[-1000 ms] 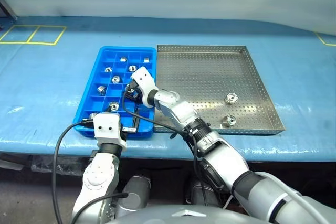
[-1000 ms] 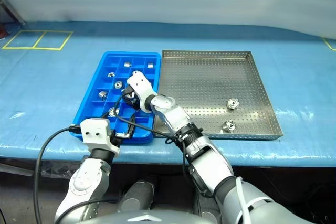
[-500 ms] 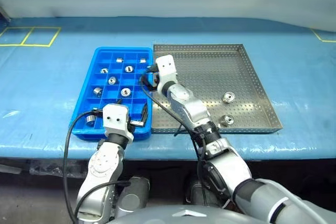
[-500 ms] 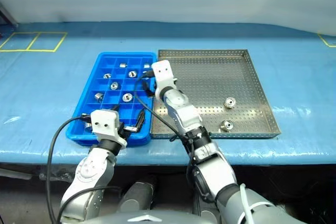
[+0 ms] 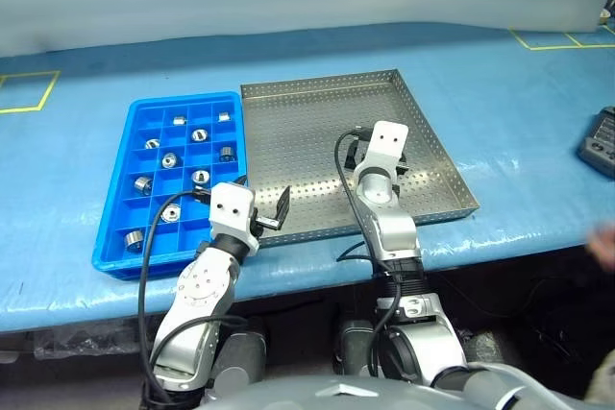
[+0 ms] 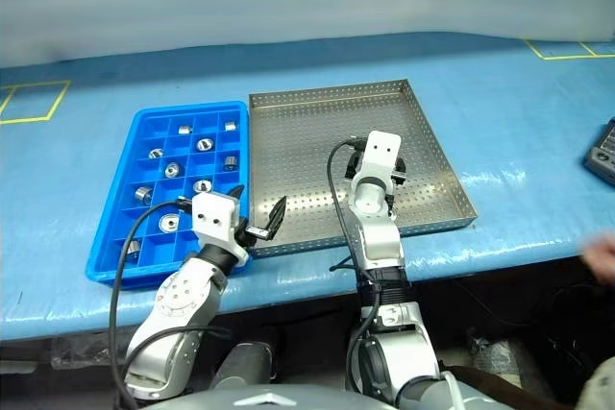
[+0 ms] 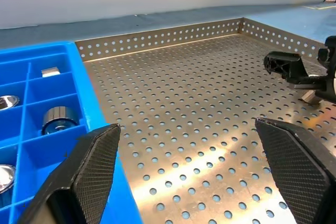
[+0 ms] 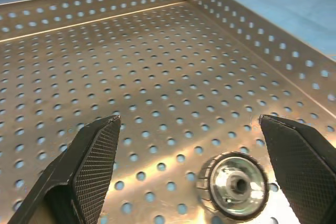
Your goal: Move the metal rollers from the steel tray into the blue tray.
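Blue sheeting covers the bench (image 5: pixel 500 74). On it, the steel tray (image 5: pixel 317 122) sits beside the blue tray (image 5: pixel 110 237), edges nearly touching. Several metal rollers (image 5: pixel 169 159) occupy separate blue compartments. Right gripper (image 8: pixel 189 177) hovers over the steel tray's perforated floor, jaws wide apart, one roller (image 8: pixel 234 185) lying between them, ungripped. Left gripper (image 5: pixel 261 206) stands at the trays' shared edge, jaws spread, empty.

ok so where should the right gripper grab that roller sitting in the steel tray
Grip the metal roller across its round outer wall. It lies on its side, hole facing sideways, on the steel tray, between the open right gripper fingers. Come down from above so the fingers straddle it.
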You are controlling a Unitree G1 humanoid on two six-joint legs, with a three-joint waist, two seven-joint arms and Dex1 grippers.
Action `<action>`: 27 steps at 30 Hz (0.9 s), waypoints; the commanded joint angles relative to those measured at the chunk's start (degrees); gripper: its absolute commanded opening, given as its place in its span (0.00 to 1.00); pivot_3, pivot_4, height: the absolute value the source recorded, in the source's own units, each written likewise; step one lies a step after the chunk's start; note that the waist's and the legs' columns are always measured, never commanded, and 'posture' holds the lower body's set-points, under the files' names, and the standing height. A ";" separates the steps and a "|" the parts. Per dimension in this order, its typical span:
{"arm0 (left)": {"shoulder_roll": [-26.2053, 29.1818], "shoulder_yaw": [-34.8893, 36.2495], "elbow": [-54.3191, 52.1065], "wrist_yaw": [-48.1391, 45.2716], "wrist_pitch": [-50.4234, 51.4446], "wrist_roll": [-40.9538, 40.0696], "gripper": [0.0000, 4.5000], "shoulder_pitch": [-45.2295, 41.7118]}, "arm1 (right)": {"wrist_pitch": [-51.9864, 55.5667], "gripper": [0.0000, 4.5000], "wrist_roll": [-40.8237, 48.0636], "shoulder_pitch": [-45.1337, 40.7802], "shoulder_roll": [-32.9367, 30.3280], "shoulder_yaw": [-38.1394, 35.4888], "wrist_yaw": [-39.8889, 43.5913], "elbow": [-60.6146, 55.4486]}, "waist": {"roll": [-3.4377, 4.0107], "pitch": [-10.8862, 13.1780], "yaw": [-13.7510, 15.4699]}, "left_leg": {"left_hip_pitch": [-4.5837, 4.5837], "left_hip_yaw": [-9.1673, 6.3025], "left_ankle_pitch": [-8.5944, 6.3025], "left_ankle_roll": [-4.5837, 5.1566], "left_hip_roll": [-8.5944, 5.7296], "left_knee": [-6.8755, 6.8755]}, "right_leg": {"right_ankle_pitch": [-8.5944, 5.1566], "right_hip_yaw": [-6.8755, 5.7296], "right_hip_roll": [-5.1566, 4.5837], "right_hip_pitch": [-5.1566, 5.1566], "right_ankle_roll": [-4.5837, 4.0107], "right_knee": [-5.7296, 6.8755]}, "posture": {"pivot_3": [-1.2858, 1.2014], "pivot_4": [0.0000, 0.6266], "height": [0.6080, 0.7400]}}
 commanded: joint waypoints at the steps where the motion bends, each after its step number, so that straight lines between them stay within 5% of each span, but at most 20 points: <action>1: -0.18 -0.04 -0.69 -0.38 -0.19 -0.68 1.00 -0.55 | 0.01 0.99 1.08 -1.64 4.04 -2.80 -4.04 -0.70 | 0.00 0.00 0.04 | 0.00 0.00 0.00 0.00 0.00 0.01 | 0.00 0.00 0.00 0.01 0.00 0.00 | 0.55 0.24 1.00; 27: -0.19 0.02 -1.77 0.12 -0.03 -0.21 1.00 0.64 | 1.42 0.99 3.99 -2.31 3.54 -2.28 -5.13 1.33 | 0.01 0.00 0.38 | -0.01 -0.01 0.00 0.02 0.00 0.06 | 0.01 0.00 0.01 0.03 0.02 0.00 | 0.56 0.24 1.00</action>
